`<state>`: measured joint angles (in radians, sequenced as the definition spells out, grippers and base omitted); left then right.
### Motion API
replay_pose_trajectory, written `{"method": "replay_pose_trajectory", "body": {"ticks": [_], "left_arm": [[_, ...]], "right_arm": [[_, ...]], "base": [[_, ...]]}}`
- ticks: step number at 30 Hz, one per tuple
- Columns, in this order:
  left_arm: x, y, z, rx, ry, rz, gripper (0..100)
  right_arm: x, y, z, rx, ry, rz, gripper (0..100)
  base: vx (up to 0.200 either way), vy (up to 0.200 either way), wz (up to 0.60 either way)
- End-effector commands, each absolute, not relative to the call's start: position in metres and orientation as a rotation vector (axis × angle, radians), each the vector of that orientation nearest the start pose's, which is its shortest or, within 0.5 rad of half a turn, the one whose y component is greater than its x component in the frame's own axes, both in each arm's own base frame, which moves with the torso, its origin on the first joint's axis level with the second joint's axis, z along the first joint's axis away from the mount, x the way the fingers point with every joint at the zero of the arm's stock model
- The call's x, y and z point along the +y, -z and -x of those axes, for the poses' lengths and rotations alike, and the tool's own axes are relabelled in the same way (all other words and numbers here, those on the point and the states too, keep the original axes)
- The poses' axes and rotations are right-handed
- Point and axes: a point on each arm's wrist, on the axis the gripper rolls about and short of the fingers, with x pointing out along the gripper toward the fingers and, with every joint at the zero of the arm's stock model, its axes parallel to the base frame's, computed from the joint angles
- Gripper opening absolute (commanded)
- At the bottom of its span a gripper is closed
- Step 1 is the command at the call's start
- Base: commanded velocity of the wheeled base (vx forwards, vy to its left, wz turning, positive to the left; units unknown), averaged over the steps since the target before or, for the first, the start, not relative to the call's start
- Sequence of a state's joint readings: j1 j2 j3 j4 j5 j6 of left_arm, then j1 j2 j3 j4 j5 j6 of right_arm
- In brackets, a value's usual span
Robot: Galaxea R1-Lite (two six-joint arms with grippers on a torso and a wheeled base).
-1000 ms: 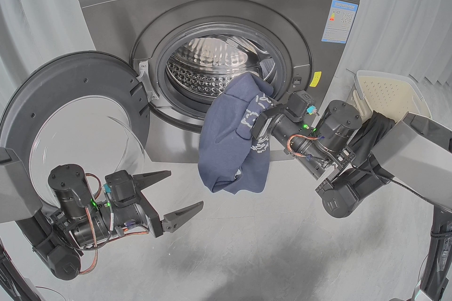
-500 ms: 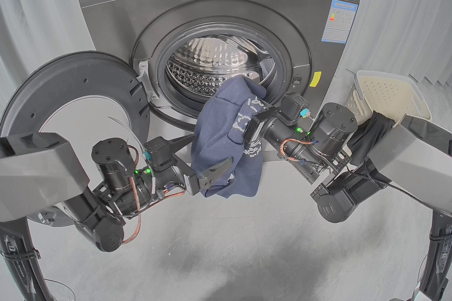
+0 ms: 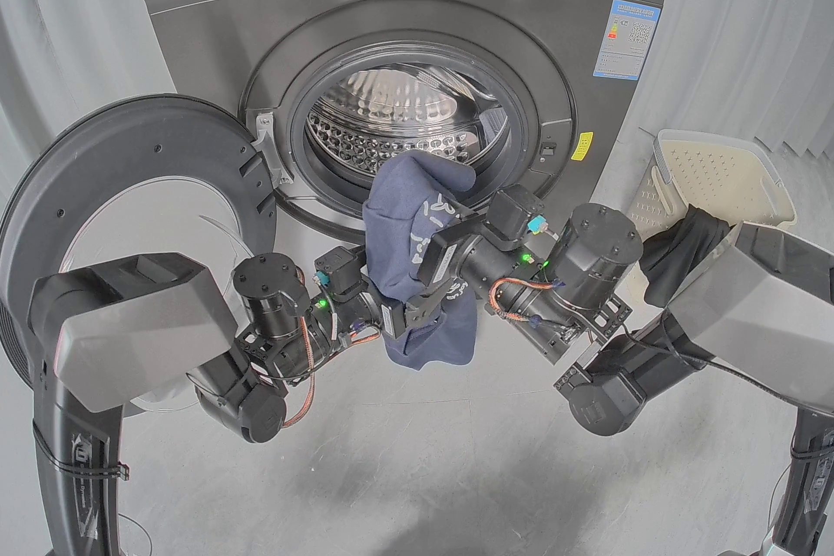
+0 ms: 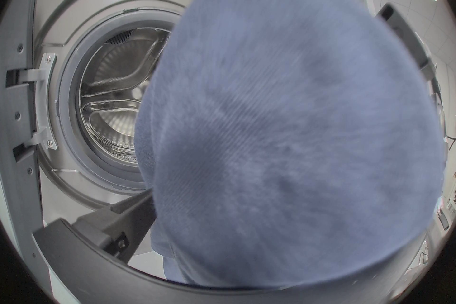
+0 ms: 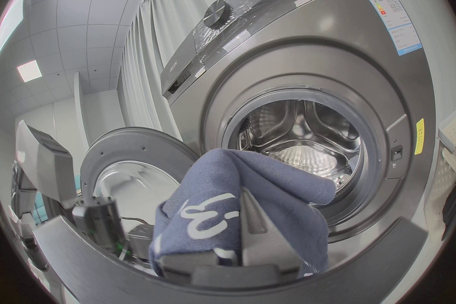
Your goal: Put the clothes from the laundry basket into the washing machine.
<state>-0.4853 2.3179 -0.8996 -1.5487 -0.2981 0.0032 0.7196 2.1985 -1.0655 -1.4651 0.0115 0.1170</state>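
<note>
- Garment status: navy garment (image 3: 408,236) with white print hung in front of the washing machine (image 3: 400,19), outside the drum (image 3: 391,115).
- Its bunched top sat level with the lower rim of the round opening. Its lower fold dangled free above the floor (image 3: 434,453).
- Right gripper (image 3: 434,249) was closed on the upper part of the garment, just below and in front of the opening. In the right wrist view the cloth lay draped over and pinched against one dark finger (image 5: 256,219).
- Left gripper (image 3: 413,307) was level with the lower half of the garment, coming from the robot's left side. Its fingers (image 4: 128,219) were spread wide, with the cloth bulging between them and pressed close to the wrist camera. No clamping on the fabric was seen.
- Both grippers were near each other, the left one lower than the right.
- Door (image 3: 130,149) of the machine stood swung fully open to the robot's left, its inner glass bowl facing outward.
- Drum interior was bright metal. Whether anything lay at its bottom could not be told, since the garment hid that part.
- Laundry basket (image 3: 721,175), cream and perforated, stood on the floor just to the right of the machine.
- Dark cloth (image 3: 686,245) hung over the basket's near rim, partly hidden behind the right arm.
- Grey curtain (image 3: 756,19) hung behind the machine and basket.
</note>
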Motion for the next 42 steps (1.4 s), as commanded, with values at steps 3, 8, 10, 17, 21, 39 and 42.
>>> {"method": "replay_pose_trajectory", "body": {"ticks": [3, 8, 10, 17, 21, 39, 42], "left_arm": [[-0.201, -0.048, -0.374, -0.12, 0.764, 0.009, 100], [-0.205, -0.048, -0.383, -0.143, 0.75, 0.016, 100], [-0.206, -0.049, -0.385, -0.147, 0.737, 0.019, 100], [-0.204, -0.049, -0.39, -0.149, 0.71, 0.027, 0], [-0.206, -0.049, -0.394, -0.159, 0.703, 0.039, 0], [-0.181, -0.092, -0.381, -0.202, 0.641, 0.119, 0], [-0.179, -0.103, -0.37, -0.206, 0.648, 0.122, 0]], "right_arm": [[0.279, -0.147, -0.3, -0.25, -0.768, -0.229, 0], [0.281, -0.144, -0.294, -0.233, -0.781, -0.237, 0], [0.282, -0.143, -0.294, -0.229, -0.783, -0.238, 0], [0.283, -0.145, -0.291, -0.234, -0.78, -0.244, 0], [0.282, -0.146, -0.291, -0.236, -0.78, -0.251, 0], [0.207, -0.145, -0.313, -0.183, -0.584, -0.249, 0], [0.201, -0.138, -0.32, -0.167, -0.536, -0.253, 0]], "base": [[0.0, 0.0, 0.0], [0.0, 0.0, 0.0], [0.0, 0.0, 0.0], [0.0, 0.0, 0.0], [0.0, 0.0, 0.0], [0.0, 0.0, 0.0], [0.0, 0.0, 0.0]]}}
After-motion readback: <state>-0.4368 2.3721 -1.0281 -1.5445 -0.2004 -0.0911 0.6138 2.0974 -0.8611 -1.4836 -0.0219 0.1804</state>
